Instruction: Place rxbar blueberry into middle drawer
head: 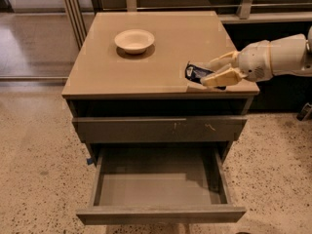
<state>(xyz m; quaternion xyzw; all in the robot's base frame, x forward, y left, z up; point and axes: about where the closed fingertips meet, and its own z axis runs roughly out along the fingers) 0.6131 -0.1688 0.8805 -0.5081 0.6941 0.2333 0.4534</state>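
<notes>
The rxbar blueberry [195, 72] was at the bench's [122, 74] front right edge, against the tool; whether it was gripped or lifted could not be told. The middle drawer [156, 191] stood open, floor bare; the bowl [134, 40] likewise.

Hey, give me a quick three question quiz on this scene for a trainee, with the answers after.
1. True or false: the middle drawer stands open.
2. Where is the rxbar blueberry? A) in the middle drawer; B) at the front right corner of the cabinet top, though whether resting or lifted can't be told; C) in the cream bowl.
3. What is the gripper closest to?
Key: 1 true; 2 B; 3 the rxbar blueberry, not the cream bowl.
</notes>
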